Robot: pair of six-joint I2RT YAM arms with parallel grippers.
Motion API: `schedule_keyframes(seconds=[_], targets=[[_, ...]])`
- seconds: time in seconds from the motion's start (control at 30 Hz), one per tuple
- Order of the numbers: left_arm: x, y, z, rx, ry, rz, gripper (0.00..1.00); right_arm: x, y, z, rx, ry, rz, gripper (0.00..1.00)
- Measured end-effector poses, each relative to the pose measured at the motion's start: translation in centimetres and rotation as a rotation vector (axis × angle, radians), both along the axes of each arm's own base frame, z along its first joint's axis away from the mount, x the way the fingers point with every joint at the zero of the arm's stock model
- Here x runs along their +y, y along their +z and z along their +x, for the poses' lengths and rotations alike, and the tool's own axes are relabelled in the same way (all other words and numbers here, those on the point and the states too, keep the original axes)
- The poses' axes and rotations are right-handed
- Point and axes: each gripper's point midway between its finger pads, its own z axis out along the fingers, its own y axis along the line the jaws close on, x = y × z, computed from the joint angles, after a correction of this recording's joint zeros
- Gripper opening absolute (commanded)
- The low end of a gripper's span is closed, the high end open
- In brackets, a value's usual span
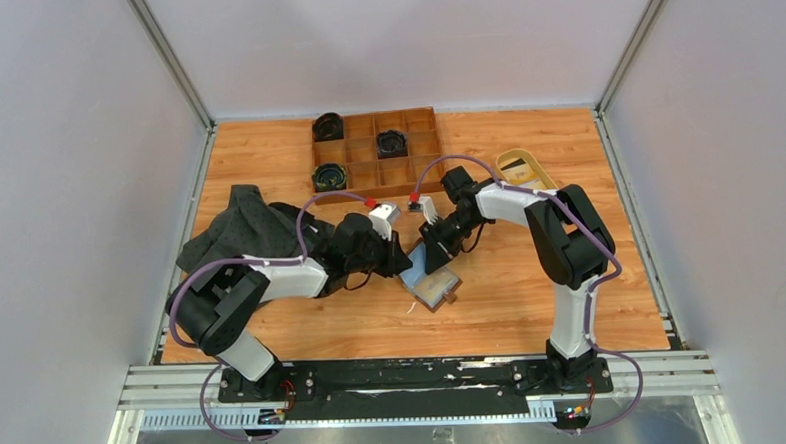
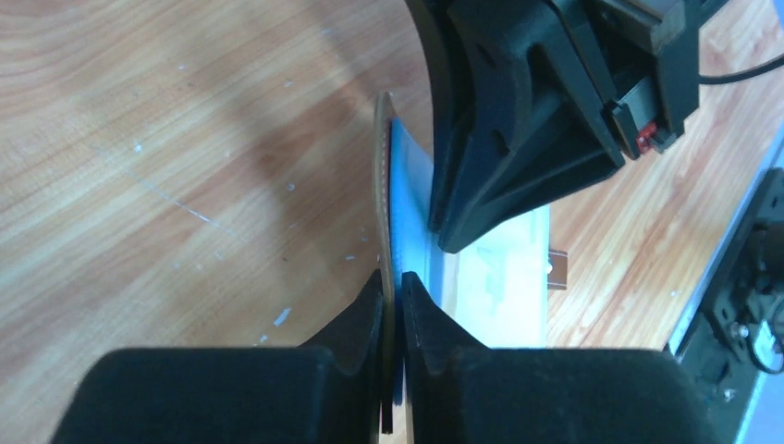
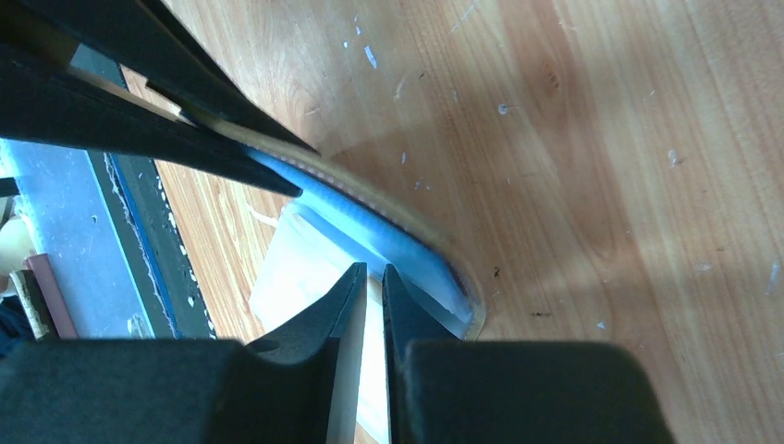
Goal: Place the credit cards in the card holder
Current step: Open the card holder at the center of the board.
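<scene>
Black-and-white arms [image 1: 291, 278] — purple cables [image 1: 454, 158], red clips [image 1: 371, 201]

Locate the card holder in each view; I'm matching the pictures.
Top external: card holder just below centre.
Left wrist: centre, edge-on, in the left pincer.
Right wrist: curved band, centre-left.
Shared landmark: its pale blue sleeve.

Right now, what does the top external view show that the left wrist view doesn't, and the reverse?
Only top external: the compartment tray, dark cloth and tan dish. Only left wrist: the left claw pinching the card holder by its brown leather flap, seen edge-on. Both: the card holder's blue sleeves, with the right claw at them.
</scene>
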Motion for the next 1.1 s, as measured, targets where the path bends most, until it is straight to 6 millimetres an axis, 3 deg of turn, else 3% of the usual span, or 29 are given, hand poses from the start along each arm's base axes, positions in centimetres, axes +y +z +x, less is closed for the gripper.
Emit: schedule_keyframes(seconds=[0.23, 0.53, 0.83, 1.1], targets=[[0.2, -0.2, -0.3, 0.055, 0.045, -0.024, 0.0, 0.0, 0.2, -0.2, -0.003, 0.022, 0.012, 0.21], [3.2, -0.4, -2.4, 0.106, 0.269, -0.121, 0.0, -0.3, 2.0, -1.6, -0.012, 0.091, 0.068, 0.28], [2.8, -0.6, -4.5, 0.115, 0.445, -0.25, 0.0, -0.6, 4.7, -2.9, -0.079, 0.189, 0.139, 0.36], [2.2, -0.3, -4.7, 0.093, 0.531, -0.315, 0.0, -1.0, 6.8, -3.1, -0.168, 0.236, 0.176, 0.37]])
